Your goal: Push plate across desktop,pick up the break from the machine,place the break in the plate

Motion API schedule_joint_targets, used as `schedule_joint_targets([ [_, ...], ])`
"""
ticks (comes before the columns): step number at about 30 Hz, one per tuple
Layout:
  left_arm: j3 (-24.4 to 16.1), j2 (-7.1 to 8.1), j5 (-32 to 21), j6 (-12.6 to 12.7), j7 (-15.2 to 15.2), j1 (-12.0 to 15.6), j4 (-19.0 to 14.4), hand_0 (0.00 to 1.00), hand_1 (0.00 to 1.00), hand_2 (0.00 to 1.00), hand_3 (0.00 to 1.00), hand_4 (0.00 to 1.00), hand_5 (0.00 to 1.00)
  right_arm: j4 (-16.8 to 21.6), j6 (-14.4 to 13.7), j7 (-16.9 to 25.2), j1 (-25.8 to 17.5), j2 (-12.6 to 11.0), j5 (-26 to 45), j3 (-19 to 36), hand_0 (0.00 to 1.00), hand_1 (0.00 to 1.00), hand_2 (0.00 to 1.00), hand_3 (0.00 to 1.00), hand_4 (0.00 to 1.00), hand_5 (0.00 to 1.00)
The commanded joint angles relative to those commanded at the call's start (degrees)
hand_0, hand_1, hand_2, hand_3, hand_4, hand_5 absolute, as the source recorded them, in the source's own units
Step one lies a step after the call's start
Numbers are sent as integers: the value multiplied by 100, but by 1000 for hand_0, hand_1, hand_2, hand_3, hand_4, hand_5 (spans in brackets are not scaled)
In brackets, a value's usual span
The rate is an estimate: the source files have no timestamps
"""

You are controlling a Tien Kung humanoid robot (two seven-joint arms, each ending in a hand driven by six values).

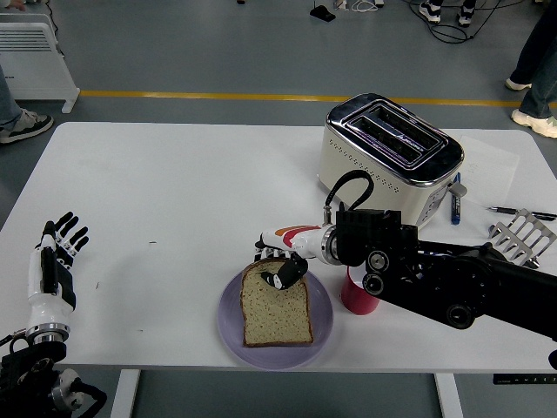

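The white table (157,192) runs out under me, my left hand (54,266) idle at its near edge, fingers spread. My right hand (277,259) pinches the bread (277,305) by its top edge, the slice lying on the purple plate (231,326) — I should let go cleanly and lift straight up. The red cup (350,296) sits just beside; the toaster (392,152) stands farther off.

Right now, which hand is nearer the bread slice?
Right. The right hand is at the bread slice's top edge, fingers curled on it over the purple plate. The left hand rests open at the table's far left edge, well away from it.
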Motion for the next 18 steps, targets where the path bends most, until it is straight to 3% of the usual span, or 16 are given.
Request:
schedule_joint_targets([
  [1, -3, 0, -2, 4, -3, 1, 3, 768, 768, 843, 772, 552, 998, -34, 52, 48, -8, 13, -11, -7, 699, 744, 776, 788, 473, 291],
  [6, -7, 0, -5, 35, -45, 15, 14, 768, 768, 843, 772, 552, 998, -215, 182, 475, -65, 73, -143, -18, 699, 744, 776, 788, 473, 291],
  [7, -7, 0, -6, 37, -51, 18, 14, 768, 768, 843, 763, 551, 998, -250, 138, 587, -79, 95, -241, 15, 922, 928, 990, 977, 686, 319],
  [18, -16, 0, -11, 50, -74, 4, -1, 768, 768, 843, 761, 550, 998, -267, -323, 814, -80, 50, -711, 250, 969, 946, 998, 998, 739, 308],
])
